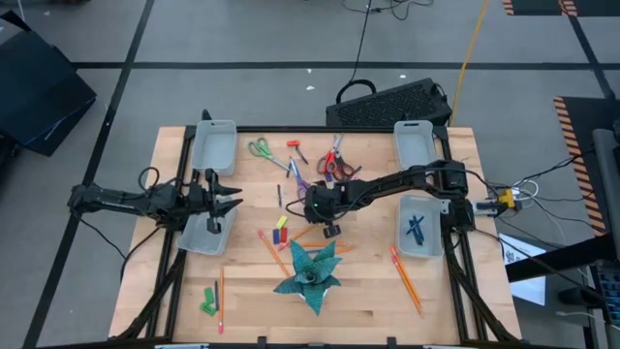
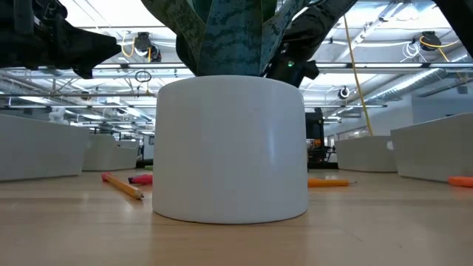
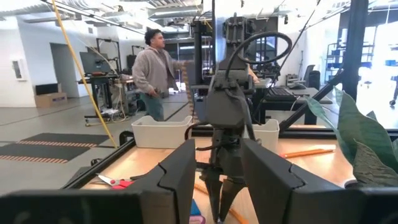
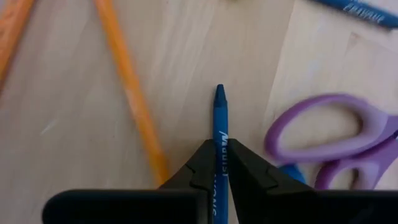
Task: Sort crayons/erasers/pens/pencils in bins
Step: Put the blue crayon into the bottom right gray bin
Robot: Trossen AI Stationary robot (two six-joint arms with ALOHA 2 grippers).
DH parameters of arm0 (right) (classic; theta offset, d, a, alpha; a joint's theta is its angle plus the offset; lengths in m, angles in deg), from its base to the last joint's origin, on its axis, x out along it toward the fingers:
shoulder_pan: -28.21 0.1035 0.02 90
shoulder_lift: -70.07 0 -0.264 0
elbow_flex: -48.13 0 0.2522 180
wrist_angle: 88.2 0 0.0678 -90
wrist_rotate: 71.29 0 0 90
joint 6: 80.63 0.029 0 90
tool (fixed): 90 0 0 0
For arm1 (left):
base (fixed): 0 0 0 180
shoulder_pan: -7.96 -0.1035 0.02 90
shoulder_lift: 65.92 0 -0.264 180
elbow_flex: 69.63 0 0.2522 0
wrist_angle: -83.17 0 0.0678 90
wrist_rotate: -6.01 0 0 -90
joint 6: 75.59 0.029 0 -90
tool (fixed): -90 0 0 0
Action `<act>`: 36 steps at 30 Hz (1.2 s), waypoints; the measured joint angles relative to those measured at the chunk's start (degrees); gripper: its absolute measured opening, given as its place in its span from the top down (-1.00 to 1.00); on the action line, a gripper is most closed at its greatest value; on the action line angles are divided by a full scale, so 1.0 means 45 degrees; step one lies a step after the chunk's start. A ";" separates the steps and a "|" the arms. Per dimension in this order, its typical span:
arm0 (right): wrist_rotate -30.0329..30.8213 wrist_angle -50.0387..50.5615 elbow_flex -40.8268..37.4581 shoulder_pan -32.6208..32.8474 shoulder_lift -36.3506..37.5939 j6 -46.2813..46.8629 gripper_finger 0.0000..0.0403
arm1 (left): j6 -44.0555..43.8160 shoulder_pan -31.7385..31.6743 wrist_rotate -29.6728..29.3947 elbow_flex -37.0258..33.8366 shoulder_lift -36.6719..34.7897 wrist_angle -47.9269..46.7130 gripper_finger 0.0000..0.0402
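My right gripper [image 4: 220, 163] clenches a blue crayon [image 4: 219, 121] over the table's middle [image 1: 378, 281], beside purple scissors [image 4: 336, 140] and a pencil [image 4: 130, 93]. My left gripper [image 1: 231, 197] hangs released over the near left bin [image 1: 199, 239].
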 joint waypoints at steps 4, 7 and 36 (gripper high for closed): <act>-0.0226 0.0191 -0.0073 0.0270 0.0667 0.0503 0.86 | 0.0005 0.0000 -0.0052 0.0000 -0.0004 0.0033 0.34; -0.0221 0.0121 -0.0042 0.0449 0.1566 0.1189 0.86 | -0.0015 0.0000 -0.0301 0.0000 -0.0002 0.0048 0.33; 0.1642 1.3268 -0.4680 0.4777 1.0161 2.2453 0.87 | 0.0464 0.0000 -0.0359 0.0000 -0.0002 0.0623 0.33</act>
